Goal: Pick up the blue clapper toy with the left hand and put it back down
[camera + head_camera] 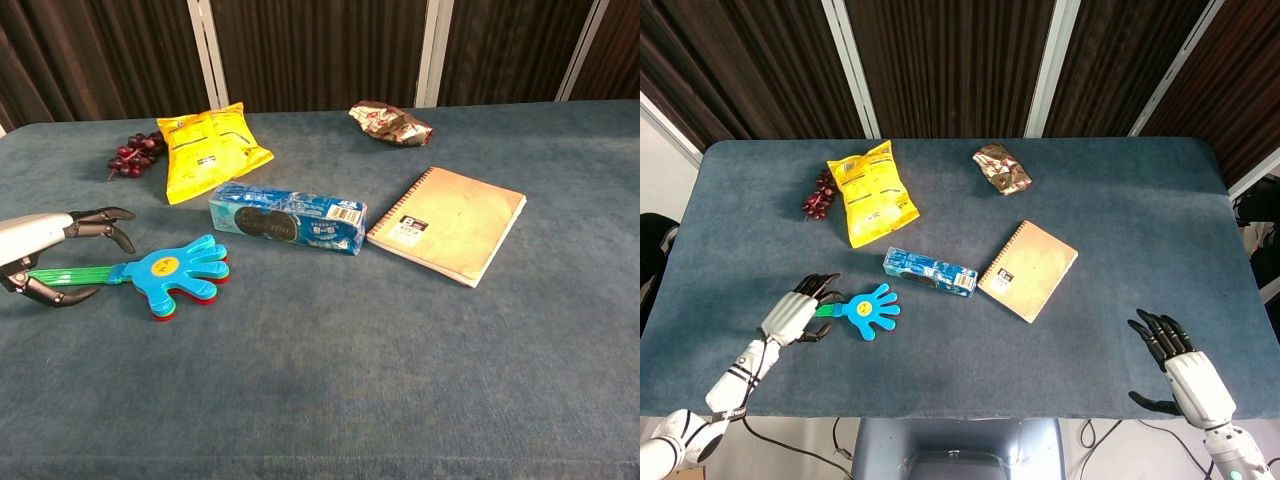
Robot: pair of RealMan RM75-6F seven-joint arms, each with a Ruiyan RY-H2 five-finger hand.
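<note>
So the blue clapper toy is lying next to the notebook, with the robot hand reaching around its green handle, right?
Not quite. In the chest view the blue clapper toy lies next to the cookie pack, not the notebook. The left robot hand does reach around its green handle.

My desk (420,370) wore matt blue cloth, slightly napped. The clapper toy (175,272) looked smooth plastic. The yellow snack bag (210,148) and biscuit pack (288,218) shone glossy; the notebook (455,225) cover was dull brown card.
</note>
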